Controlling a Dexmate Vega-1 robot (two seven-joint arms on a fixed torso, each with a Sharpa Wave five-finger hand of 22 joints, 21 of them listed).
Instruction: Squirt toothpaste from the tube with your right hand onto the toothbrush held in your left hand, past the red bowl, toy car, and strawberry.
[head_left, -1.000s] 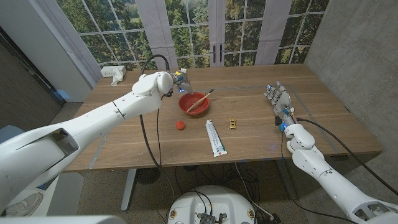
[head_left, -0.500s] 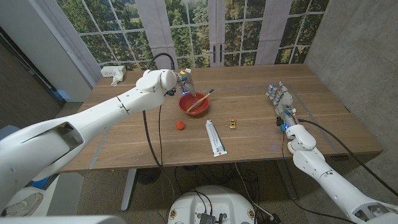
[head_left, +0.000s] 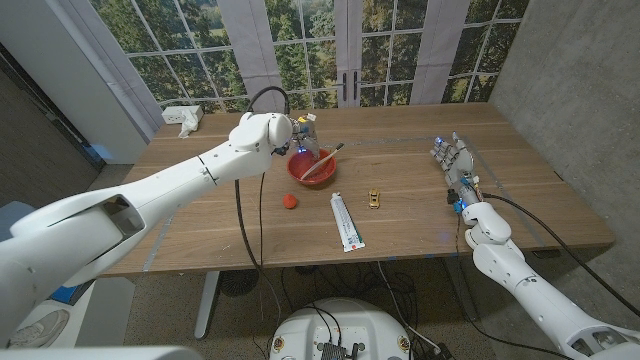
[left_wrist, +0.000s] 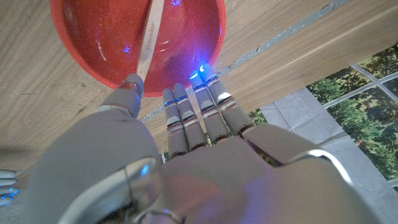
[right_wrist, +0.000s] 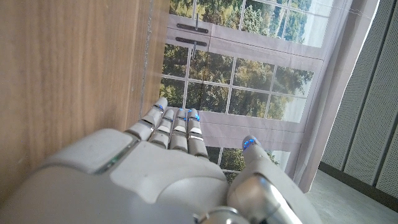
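The scene is lit by even indoor light. Soft, faint shadows are cast on the tabletop (head_left: 400, 235). In the head view straight edges are bent outward toward the corners, and focus is kept throughout. In the left wrist view the left hand (left_wrist: 186, 168) is blurred close to the lens, blue light is seen on its fingers (left_wrist: 202, 78), and small glints are scattered inside the red bowl (left_wrist: 186, 37) just ahead of them. In the right wrist view the right hand (right_wrist: 168, 168) is rendered soft, with blue points at its fingers (right_wrist: 177, 124).
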